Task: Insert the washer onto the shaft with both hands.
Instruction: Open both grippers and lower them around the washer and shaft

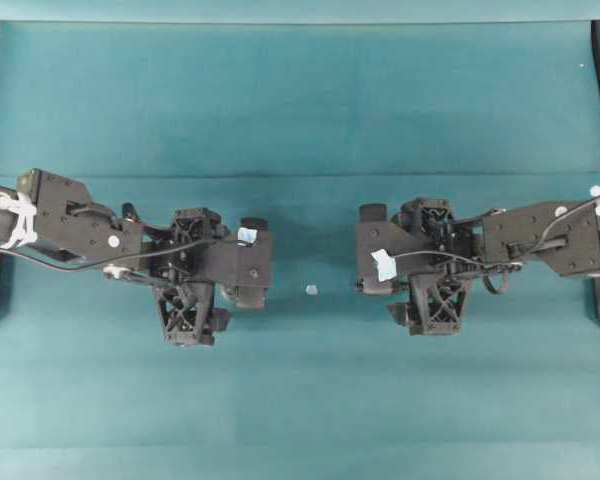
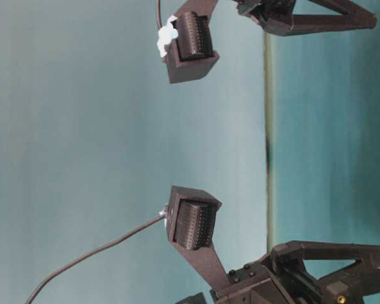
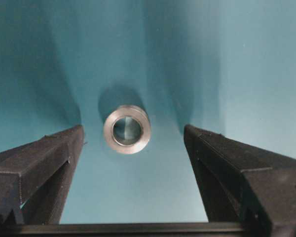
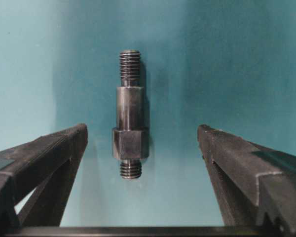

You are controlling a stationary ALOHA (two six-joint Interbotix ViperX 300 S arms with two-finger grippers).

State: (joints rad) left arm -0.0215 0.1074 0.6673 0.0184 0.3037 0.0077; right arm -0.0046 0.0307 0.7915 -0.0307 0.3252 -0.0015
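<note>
I am holding both claws wide apart and empty above the teal cloth [image 1: 300, 100], the left claw [image 3: 133, 143] hanging over the washer [image 3: 127, 129] and the right claw [image 4: 140, 143] over the shaft [image 4: 130, 114]. The washer is lying flat on the cloth, hole up, between my left fingers [image 3: 44, 158] and touching neither; the shaft is lying on its side between my right fingers [image 4: 44, 158], running lengthwise along the gap, also untouched. I am judging both as solid metal: stiff, dense for their bulk, in no danger of crushing, but smooth and likely to slip or roll. For the washer I am planning to pinch across its outer wall, keeping the hole clear; lying so low, it is probably going to be fiddly to get under. For the shaft I am favouring the flat-sided thicker block near my end, where flats should resist rolling, leaving a threaded end free. The washer is looking like a thick silvery ring with a bright rim and a dark centre. The shaft is looking dark grey, stepped, with thin threaded tips and a thicker middle. From overhead both parts are hidden under my arms, so I am unsure how far apart they are lying.
</note>
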